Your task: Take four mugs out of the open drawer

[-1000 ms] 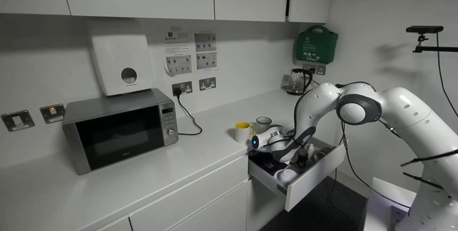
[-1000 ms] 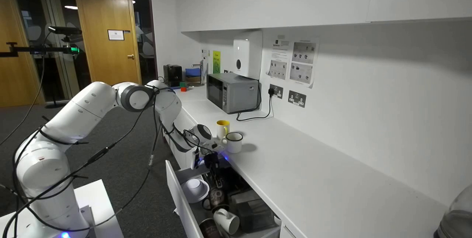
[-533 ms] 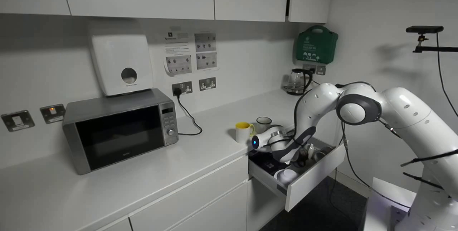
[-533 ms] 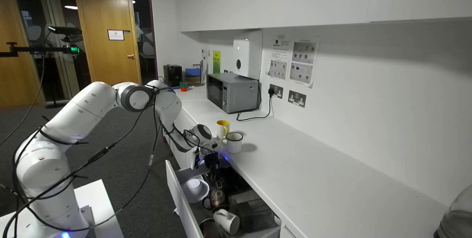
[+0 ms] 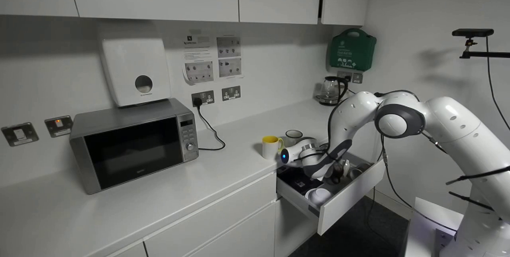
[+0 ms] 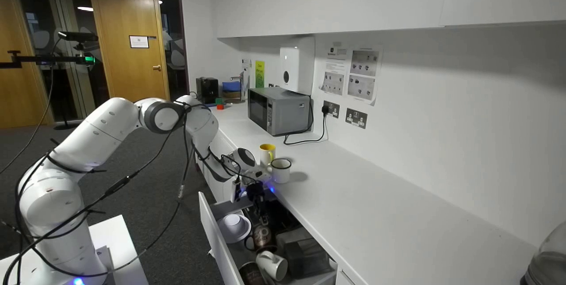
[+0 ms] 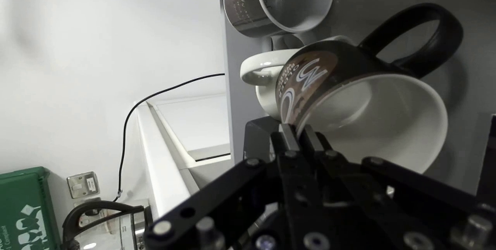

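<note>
The drawer [image 5: 350,201] stands open under the counter. My gripper [image 7: 298,133] reaches down into it, shut on the rim of a dark printed mug [image 7: 341,64]; the mug's wall runs between the fingertips. This mug lies tilted, its pale inside facing the wrist camera and its black handle pointing away. Against it lies a white mug [image 6: 272,265], partly hidden behind it in the wrist view. Another dark mug [image 7: 246,7] rests near the drawer's end. On the counter stand a yellow-lined mug [image 5: 269,149] and a white mug with a dark rim [image 6: 281,172].
Inside the drawer, a white cup sits with a white bowl [image 6: 241,233] near the front panel, and a grey bin [image 6: 307,256] is along the counter side. The counter edge [image 6: 309,227] runs close by the gripper. A microwave [image 5: 131,145] and glass kettle [image 5: 330,89] stand on the counter.
The jaws have come together on the dark mug's rim. That mug has turned slightly and shifted a little, and the wrist has risen slightly.
</note>
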`<control>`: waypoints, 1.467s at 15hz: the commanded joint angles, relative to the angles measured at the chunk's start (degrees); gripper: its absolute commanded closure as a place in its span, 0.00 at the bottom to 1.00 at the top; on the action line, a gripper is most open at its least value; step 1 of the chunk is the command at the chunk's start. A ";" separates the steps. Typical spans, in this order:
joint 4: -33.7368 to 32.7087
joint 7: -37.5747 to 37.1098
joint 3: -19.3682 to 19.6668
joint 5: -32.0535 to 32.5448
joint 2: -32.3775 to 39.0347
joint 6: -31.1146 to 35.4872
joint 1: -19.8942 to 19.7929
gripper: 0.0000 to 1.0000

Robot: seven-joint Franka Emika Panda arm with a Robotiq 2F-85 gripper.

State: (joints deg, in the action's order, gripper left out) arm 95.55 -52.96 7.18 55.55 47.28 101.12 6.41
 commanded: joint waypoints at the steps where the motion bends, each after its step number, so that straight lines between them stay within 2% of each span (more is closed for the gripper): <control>1: 0.09 1.64 0.20 0.85 -2.60 -1.27 -0.91 0.98; 11: 0.22 1.76 -0.36 -0.18 -5.47 0.04 -2.49 0.98; 22: 4.80 0.49 -1.25 -0.02 -11.23 2.66 -2.71 0.98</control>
State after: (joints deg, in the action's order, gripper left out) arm 95.60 -52.96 6.71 55.29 41.35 102.06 4.40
